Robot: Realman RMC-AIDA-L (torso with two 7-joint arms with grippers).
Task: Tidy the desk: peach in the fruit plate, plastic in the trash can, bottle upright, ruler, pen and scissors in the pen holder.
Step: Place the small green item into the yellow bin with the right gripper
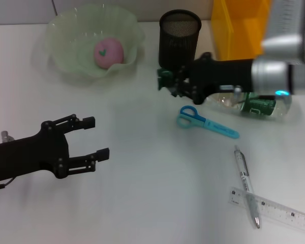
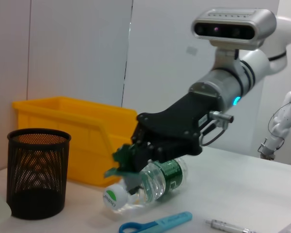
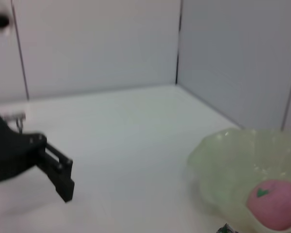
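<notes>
clear bottle (image 1: 254,105) lying, green label

left tool (image 1: 94,137): matte black, two-fingered | right tool (image 1: 165,81): black, green object in its tips, silver wrist

- I see the peach (image 3: 276,204) lying inside the fruit plate (image 3: 223,160) — near the desk's (image 3: 131,141) far corner.
- The left gripper (image 3: 63,174) hovers well apart from it, fingers spread.
</notes>
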